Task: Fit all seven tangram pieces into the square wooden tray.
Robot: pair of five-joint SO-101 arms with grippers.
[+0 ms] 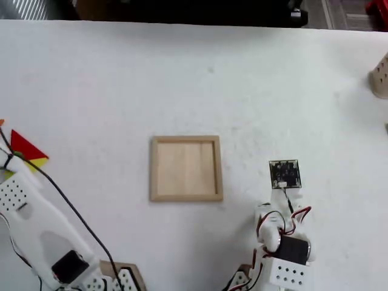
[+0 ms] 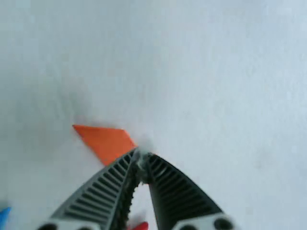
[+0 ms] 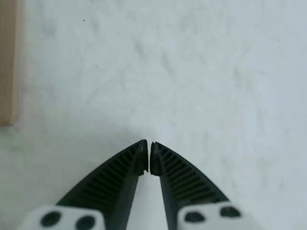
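Pieces lie at the left edge of the surface (image 1: 182,73), well apart from the tray (image 1: 186,139), which sits in the middle with no piece in it yet. A red piece (image 1: 23,145), triangular, touches a yellow piece (image 1: 39,161). The left wrist view shows an orange piece (image 2: 103,140) lying flat, and a blue piece (image 2: 2,215) at the frame's edge. They look thin, flat and brightly coloured with sharp corners. They are probably light, stiff and smooth, so likely to slide when nudged rather than bend. Lying flush, they offer little to pinch, and the best hold is probably across two opposite edges, near the middle. The left end effector (image 2: 139,155) is clenched, its tips right at the orange piece's corner. Whether it presses that corner cannot be told. The right end effector (image 3: 148,148) is clenched on nothing, over bare surface near the tray
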